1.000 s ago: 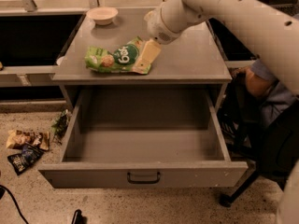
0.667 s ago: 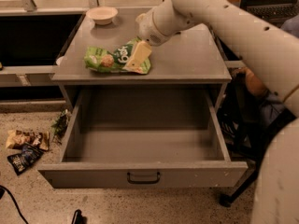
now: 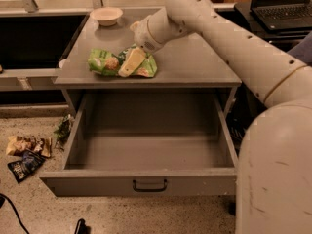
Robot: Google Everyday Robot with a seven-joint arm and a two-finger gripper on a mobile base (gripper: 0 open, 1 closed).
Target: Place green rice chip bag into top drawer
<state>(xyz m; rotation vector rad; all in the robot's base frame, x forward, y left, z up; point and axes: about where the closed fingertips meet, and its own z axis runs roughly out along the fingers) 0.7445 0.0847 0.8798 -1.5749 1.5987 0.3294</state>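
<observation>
On the grey cabinet top [image 3: 195, 65], near its front left edge, lies the bag [image 3: 101, 61], crinkled and light green, on its side; it is on the top and not yet in the drawer [image 3: 146, 152]. Our gripper [image 3: 129, 62] meets the bag's middle from the upper right, its pale yellow tip lying across the green foil (touching it, as far as we can see); it does not have hold of the bag. Behind it the white arm [image 3: 229, 35] runs up and to the right, then fills the right side of the view. Below the top, the drawer stands pulled well out toward us; its flat front panel faces us, with a small dark handle [image 3: 149, 185] at the centre. At the back left of the top sits a shallow pale bowl [image 3: 106, 15], well apart from the bag. Down on the speckled floor [image 3: 29, 204], left of the drawer, lie a brown packet [image 3: 27, 145] and a dark packet [image 3: 25, 165], just beside each other; a laptop [image 3: 282, 4] shows at the top right, beyond the arm.
</observation>
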